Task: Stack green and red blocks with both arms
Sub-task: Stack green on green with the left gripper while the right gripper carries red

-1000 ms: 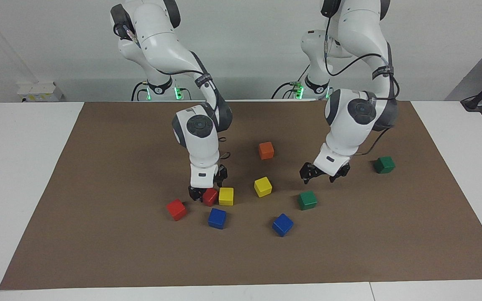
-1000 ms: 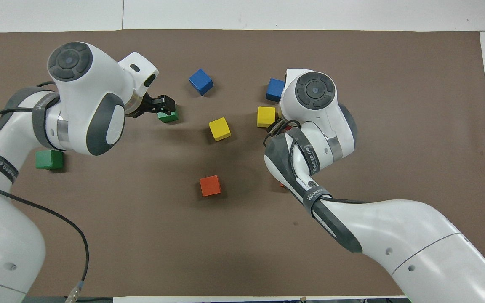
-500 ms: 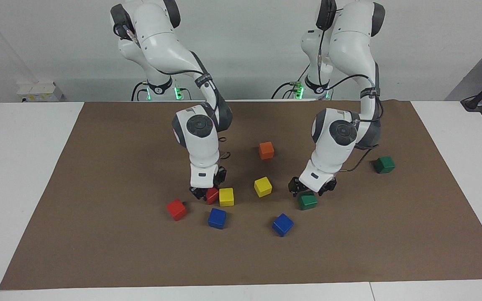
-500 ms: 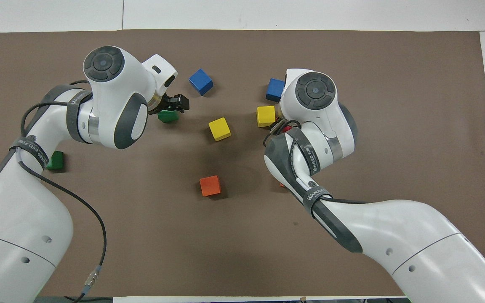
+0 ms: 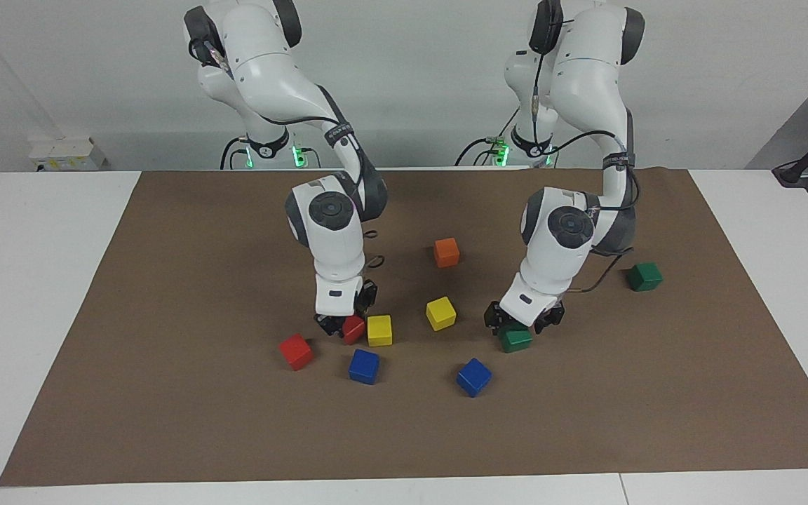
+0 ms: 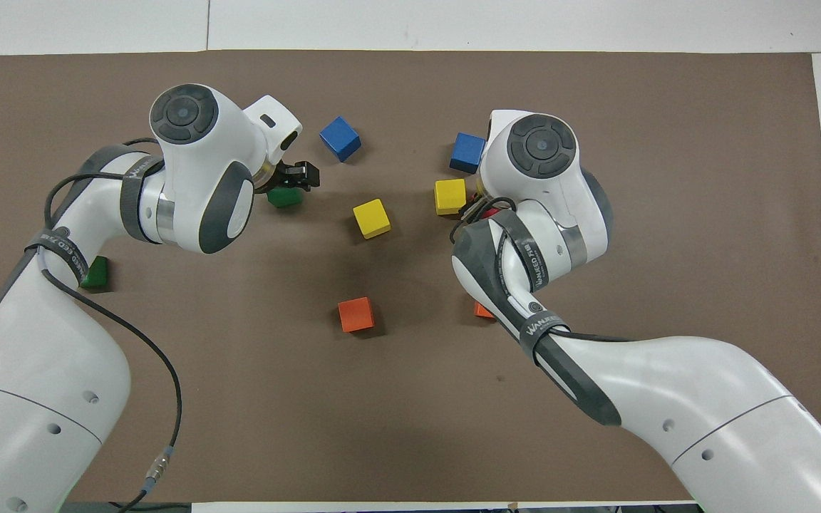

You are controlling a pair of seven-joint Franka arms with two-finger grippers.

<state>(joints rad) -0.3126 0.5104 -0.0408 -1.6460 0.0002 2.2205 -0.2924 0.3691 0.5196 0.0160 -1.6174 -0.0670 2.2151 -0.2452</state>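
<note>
The right end effector [image 5: 341, 327] has clamped shut on a red cube [image 5: 353, 328] just beside the yellow cube [image 5: 379, 330]; the left end effector [image 5: 522, 321], jaws wide, has dropped around a green cube [image 5: 515, 339], so both pickups look near

The lower third of the facing frame was largely bare brown mat [image 5: 404, 442], its left and right margins mostly white table. At centre the room was tight: a yellow cube [image 5: 379, 330] touched the red cube [image 5: 353, 328] in the right gripper [image 5: 339, 327], with a blue cube [image 5: 364, 366] and another red cube [image 5: 296, 351] just below. A second yellow cube [image 5: 440, 313] sat between the two grippers.
</note>
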